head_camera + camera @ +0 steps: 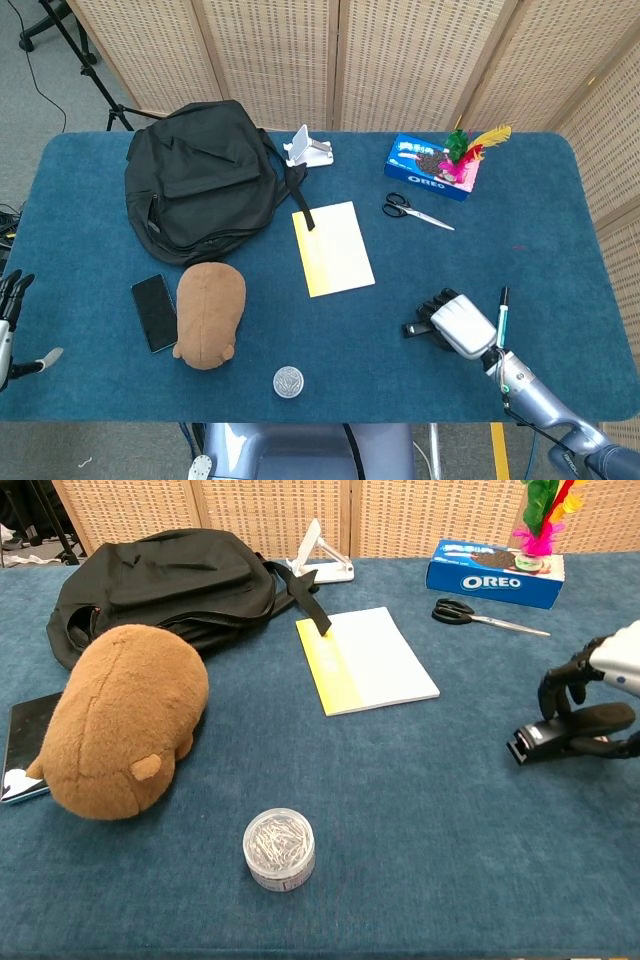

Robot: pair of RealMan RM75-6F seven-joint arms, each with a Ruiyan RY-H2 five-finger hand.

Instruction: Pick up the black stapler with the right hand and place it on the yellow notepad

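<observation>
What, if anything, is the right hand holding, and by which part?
The right hand is closing around the black stapler at its rear half, fingers curled over the top; a firm hold cannot be confirmed. The left hand holds nothing.

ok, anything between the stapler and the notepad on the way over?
Nothing visible. Only bare blue table lies between the stapler, under the right robot hand, and the notepad. The scissors sit farther back.

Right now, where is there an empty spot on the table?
Bare blue cloth lies between the yellow notepad and the right hand on the black stapler, and right of the scissors. It is crowded around the backpack and plush toy.
</observation>
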